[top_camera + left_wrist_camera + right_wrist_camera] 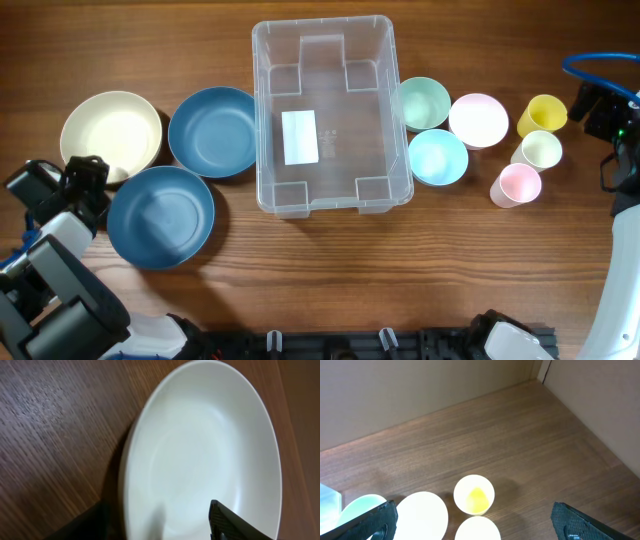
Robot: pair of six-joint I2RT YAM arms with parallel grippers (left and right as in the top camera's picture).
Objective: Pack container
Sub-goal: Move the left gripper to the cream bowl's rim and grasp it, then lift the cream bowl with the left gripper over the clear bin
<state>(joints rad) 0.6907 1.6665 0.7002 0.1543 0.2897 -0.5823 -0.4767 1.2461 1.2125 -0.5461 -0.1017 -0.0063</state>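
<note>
A robot lab bench — wood-grain table (320, 270), bare beige walls (420, 390).

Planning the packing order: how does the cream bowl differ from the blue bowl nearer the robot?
Colour: the cream bowl is pale cream, the nearer blue bowl dark blue.
Place: the cream bowl sits farthest left of the container; the blue bowl lies closer to it and to the robot.
Contact: the left hand straddles the cream bowl's rim, open; no hand is at the blue bowl.
Both are wide, shallow, upright and empty.
</note>
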